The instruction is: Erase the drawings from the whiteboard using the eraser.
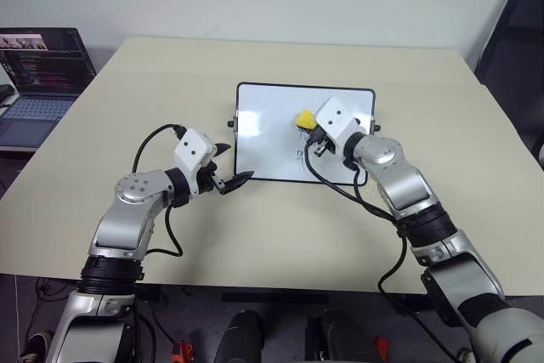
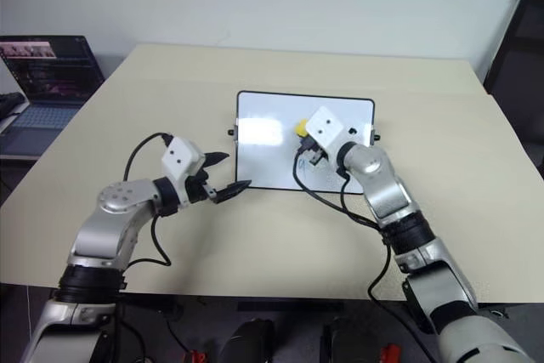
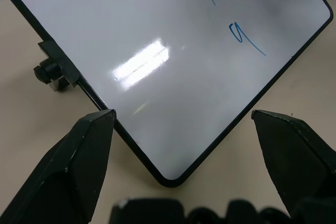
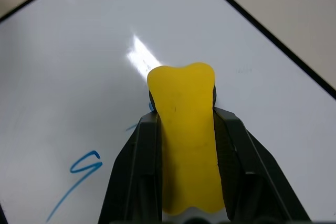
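Matte beige table (image 1: 280, 235), glossy rounded whiteboard (image 1: 263, 138), yellow oblong eraser (image 4: 185, 129) pinched

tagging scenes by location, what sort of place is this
Probably an office or lab workspace: a beige table with a small whiteboard on it, an open laptop on a side desk, and a plain white wall behind.

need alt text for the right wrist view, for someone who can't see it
The right gripper is shut on the yellow eraser, held between its two black fingers over the glossy white whiteboard. A blue marker scribble sits on the board beside the gripper, and another blue mark peeks out at the eraser's edge. The beige table shows beyond the board's black frame.
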`<state>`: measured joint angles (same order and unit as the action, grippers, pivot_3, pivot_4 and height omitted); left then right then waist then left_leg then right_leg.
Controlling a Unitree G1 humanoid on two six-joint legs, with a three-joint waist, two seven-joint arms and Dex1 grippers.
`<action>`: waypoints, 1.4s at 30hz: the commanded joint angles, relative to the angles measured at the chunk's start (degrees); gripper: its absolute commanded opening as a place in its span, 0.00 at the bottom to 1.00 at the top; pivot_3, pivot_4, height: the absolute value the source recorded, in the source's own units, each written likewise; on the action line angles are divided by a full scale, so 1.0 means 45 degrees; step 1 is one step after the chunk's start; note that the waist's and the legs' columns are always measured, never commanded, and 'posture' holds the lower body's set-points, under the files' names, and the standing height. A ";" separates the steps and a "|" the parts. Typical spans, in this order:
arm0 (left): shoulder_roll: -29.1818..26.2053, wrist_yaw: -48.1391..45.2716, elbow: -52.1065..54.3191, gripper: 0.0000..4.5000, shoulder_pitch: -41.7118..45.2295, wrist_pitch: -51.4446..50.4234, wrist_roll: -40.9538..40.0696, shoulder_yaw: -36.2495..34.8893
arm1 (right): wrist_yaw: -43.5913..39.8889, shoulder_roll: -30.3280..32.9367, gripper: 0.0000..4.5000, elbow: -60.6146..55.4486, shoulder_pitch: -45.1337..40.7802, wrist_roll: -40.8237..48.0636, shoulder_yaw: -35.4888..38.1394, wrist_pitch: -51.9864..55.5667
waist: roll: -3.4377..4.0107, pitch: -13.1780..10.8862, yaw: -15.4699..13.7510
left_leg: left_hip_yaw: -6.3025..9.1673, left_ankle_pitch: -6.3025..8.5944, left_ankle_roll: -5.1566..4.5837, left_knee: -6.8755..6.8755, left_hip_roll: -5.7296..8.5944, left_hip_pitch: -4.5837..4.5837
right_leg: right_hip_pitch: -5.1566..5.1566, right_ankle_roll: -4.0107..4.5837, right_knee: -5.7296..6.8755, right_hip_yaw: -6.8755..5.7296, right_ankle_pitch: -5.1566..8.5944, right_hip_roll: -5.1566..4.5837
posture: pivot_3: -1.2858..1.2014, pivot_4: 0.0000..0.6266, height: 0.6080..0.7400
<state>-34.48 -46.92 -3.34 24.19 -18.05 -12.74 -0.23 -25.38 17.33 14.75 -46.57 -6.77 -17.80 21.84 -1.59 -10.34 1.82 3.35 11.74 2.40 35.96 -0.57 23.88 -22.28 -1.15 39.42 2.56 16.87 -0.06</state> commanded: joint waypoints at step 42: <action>0.0370 0.0366 0.2189 1.00 0.0241 -0.1470 -0.0187 0.0376 | -0.2047 0.0822 0.22 -0.0176 -0.0203 -0.1780 -0.0767 0.0284 | 0.0001 0.0000 0.0012 | 0.0001 -0.0013 0.0003 0.0023 -0.0002 -0.0038 | 0.0007 0.0000 0.0079 0.0006 0.0000 0.0006 | 0.52 0.24 1.00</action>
<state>-32.83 -45.60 4.17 24.25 -24.76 -12.96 2.01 -33.00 20.28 14.76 -48.14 -14.66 -21.31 21.58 -1.59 -10.34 1.87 3.35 11.68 2.42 36.06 -0.58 23.70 -22.25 -1.15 39.77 2.59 16.87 -0.04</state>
